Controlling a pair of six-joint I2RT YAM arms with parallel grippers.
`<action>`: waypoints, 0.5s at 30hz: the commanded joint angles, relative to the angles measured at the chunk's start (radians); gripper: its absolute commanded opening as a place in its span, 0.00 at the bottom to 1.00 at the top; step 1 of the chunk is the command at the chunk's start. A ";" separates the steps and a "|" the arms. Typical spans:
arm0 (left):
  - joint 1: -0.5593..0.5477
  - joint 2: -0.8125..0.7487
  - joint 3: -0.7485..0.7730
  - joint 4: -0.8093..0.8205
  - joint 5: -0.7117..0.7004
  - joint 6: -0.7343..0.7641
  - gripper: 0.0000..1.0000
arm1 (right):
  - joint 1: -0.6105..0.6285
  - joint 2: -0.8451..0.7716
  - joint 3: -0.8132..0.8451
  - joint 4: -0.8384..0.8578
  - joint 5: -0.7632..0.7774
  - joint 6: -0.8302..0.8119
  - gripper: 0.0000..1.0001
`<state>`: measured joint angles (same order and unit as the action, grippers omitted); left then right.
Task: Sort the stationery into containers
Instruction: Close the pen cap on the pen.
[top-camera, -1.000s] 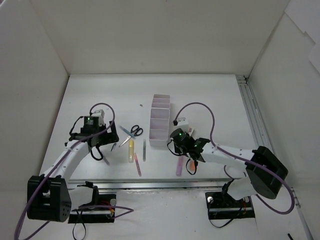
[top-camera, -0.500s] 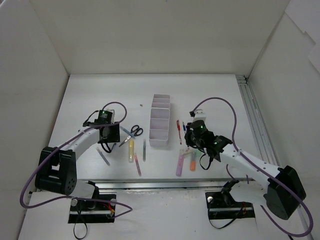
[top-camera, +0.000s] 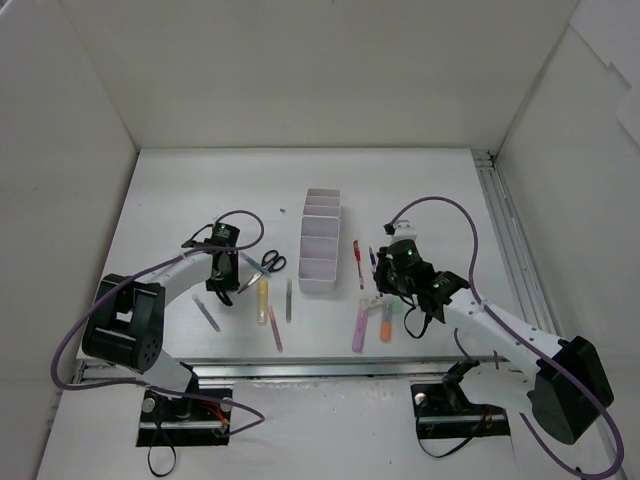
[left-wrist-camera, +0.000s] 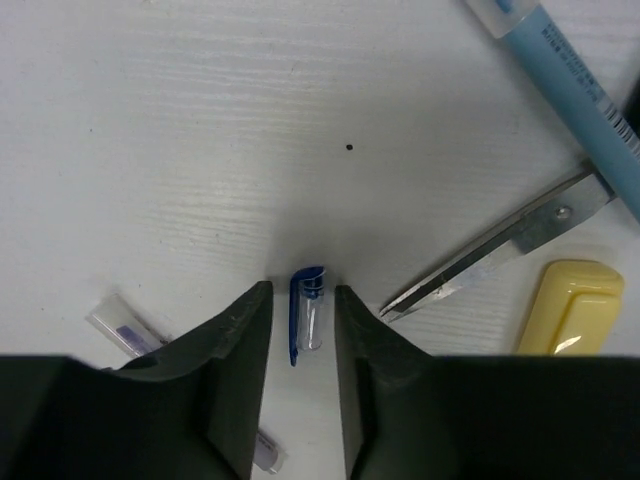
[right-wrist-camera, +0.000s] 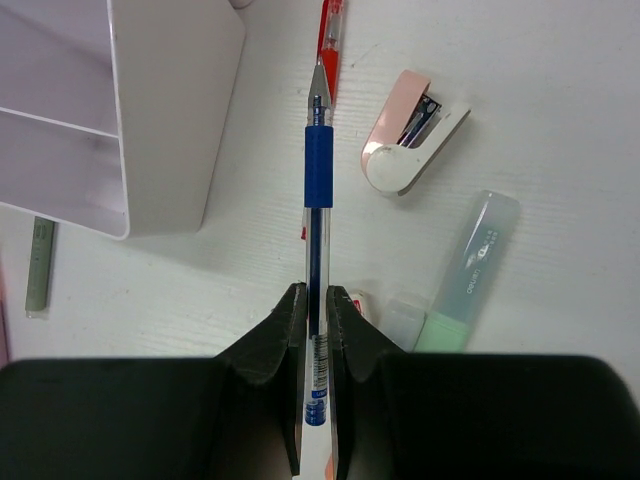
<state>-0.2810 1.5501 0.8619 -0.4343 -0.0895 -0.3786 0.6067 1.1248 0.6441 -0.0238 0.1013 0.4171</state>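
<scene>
Right wrist view: blue pen clamped just off the tray's corner

The blue pen (right-wrist-camera: 317, 190) sits pinched between the closed fingers of the right gripper (right-wrist-camera: 316, 298), barrel running straight out ahead and tip pointing away. From where I stand, the tip lines up with the end of a red pen (right-wrist-camera: 331, 40) lying beyond it. The blue pen is lifted off the table. The tray (right-wrist-camera: 175, 150) is just to the pen's left, its near corner beside the blue grip. To the right lie a pink-and-white stapler (right-wrist-camera: 410, 140) and, nearer the fingers, a green highlighter (right-wrist-camera: 470, 265).

Over on the other side, the left gripper (left-wrist-camera: 301, 291) is down at the table (top-camera: 200, 190) with its jaws set narrowly either side of a small blue cap (left-wrist-camera: 308, 325). A sliver of white shows on both sides, so nothing is pinched. Scissors (left-wrist-camera: 500, 250) point their blades toward the cap from the right, with a yellow highlighter (left-wrist-camera: 570, 310) just below them and a light-blue pen (left-wrist-camera: 575, 95) above.

From overhead, the tray stands mid-table between the two arms. A purple highlighter (top-camera: 359, 328) and an orange highlighter (top-camera: 385, 324) lie side by side toward the front edge, right of the tray.
</scene>
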 joint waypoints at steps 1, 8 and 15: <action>-0.012 0.011 0.048 -0.021 -0.035 -0.016 0.25 | -0.012 -0.031 -0.001 0.004 -0.008 -0.009 0.00; -0.021 0.004 0.038 -0.031 -0.032 -0.042 0.04 | -0.022 -0.080 -0.008 -0.001 0.009 -0.021 0.00; -0.021 -0.140 0.120 -0.032 -0.033 -0.088 0.00 | -0.024 -0.120 0.028 0.050 -0.081 -0.133 0.00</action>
<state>-0.2955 1.5326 0.8906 -0.4725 -0.1097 -0.4267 0.5884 1.0405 0.6289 -0.0444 0.0696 0.3576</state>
